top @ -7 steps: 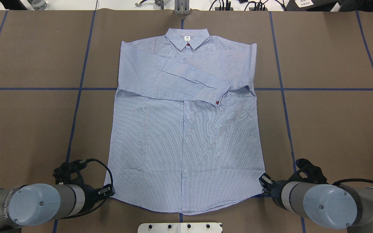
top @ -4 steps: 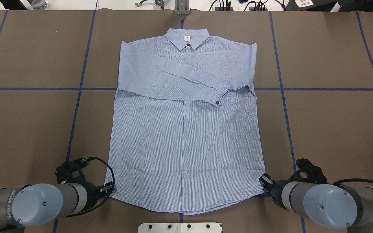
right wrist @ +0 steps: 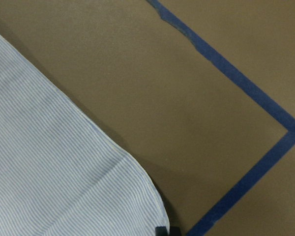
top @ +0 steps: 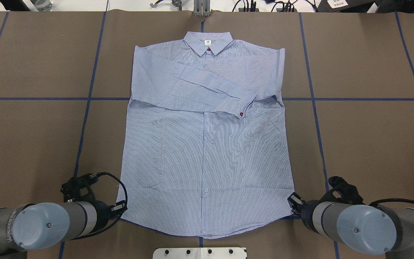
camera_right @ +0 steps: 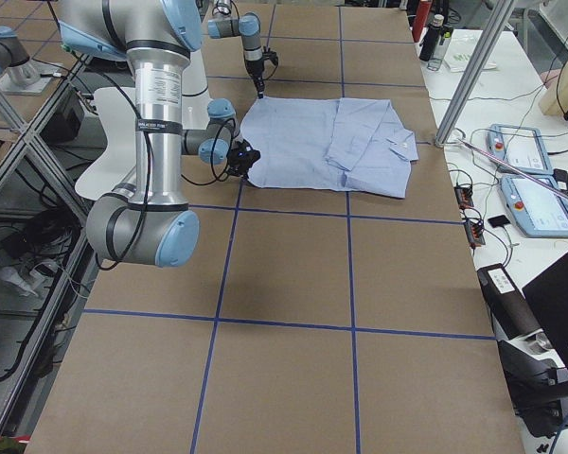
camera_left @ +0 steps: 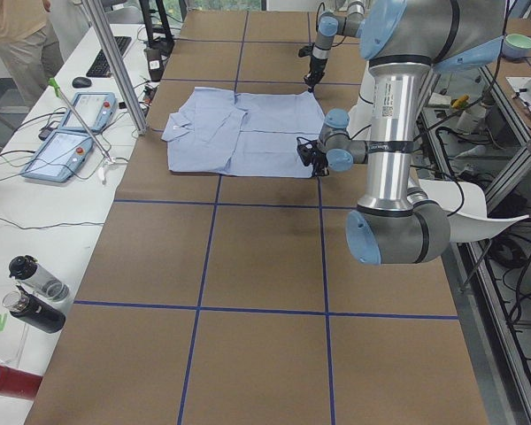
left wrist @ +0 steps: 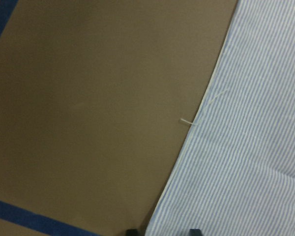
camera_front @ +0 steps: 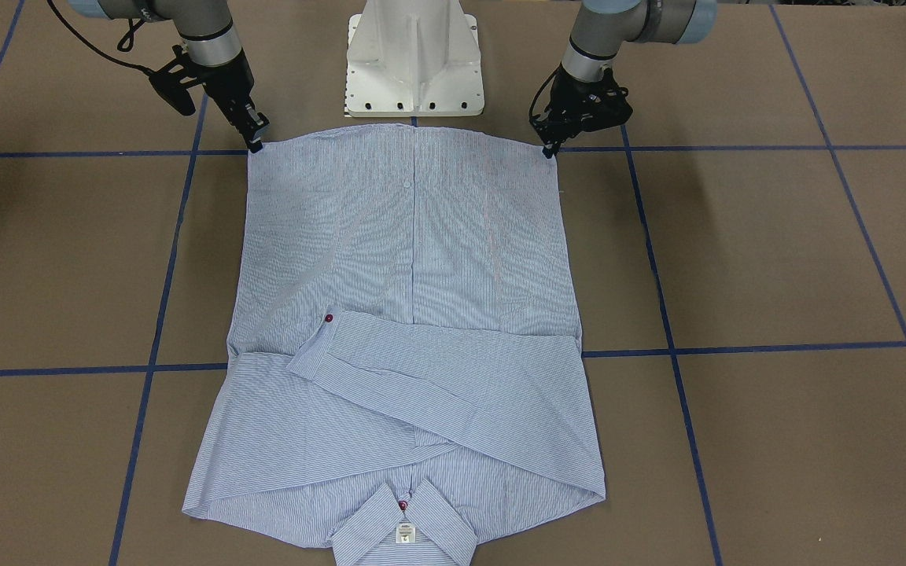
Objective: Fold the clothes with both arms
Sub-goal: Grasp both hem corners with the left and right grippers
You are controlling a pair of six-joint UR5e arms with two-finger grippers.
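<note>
Shirt: I see the light-blue striped shirt [top: 207, 151] lying flat and front up in the middle of the brown table [top: 372, 144]. Its collar [top: 208, 41] is at the far edge and its hem is toward the robot's base.
Sleeves: both are folded across the chest. The top one ends in a cuff [top: 244, 106] with a red button.
Left gripper: the left gripper [top: 120, 208] sits low at the hem corner on the robot's left. On my wrist feed its fingertips [left wrist: 194, 231] stand apart, with the shirt's edge running in between them.
Right gripper: the right gripper [top: 292, 199] is down at the opposite hem corner, right against the cloth. Only a sliver of it shows on the wrist feed, so I cannot tell whether it is apart or closed.
Tape: blue tape lines [top: 358, 99] cross the table beside the shirt.
</note>
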